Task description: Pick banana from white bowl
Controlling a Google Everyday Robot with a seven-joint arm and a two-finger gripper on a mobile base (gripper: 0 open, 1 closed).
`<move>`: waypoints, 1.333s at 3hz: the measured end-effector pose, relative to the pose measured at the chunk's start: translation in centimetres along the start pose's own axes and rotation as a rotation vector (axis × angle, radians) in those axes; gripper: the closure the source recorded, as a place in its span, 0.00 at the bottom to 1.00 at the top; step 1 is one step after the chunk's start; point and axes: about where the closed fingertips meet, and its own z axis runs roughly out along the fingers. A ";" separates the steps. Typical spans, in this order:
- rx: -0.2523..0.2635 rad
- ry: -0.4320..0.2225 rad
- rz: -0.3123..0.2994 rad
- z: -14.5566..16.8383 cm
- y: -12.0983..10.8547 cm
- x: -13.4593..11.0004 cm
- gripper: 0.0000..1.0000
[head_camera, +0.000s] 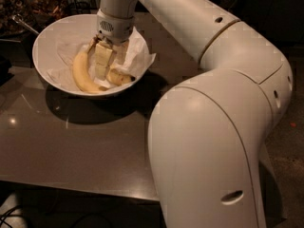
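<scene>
White bowl [40,63] sits at the far left of a dark glossy surface [71,146], lined with crumpled white paper [138,56] that sticks out over the right rim. There are two bananas inside. The long pale one [80,75] curves along the left half of the floor, one end pointing up, the other right. The banana [119,77], shorter and deeper yellow, lies low on the right side against the paper, with only part of it showing. The claw [106,68] comes straight down from the wrist housing into the middle of the bowl, its pale lower end between the two fruits. The long one lies just beside it on its left. The banana lies just beside it at lower right, and its near end disappears behind the claw. Whether they touch cannot be told, but the claw is apart, not clamped on the fruit. The arm [213,108] fills the right half of the view, its large white links arching over the surface from the near right corner. Behind the bowl, at upper left, is dark clutter too dim to identify.
</scene>
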 end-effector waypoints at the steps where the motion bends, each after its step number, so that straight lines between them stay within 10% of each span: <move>1: -0.015 0.004 0.010 0.6 -0.2 -0.1 0.38; 4: -0.057 0.037 0.046 3.0 -1.1 0.3 0.42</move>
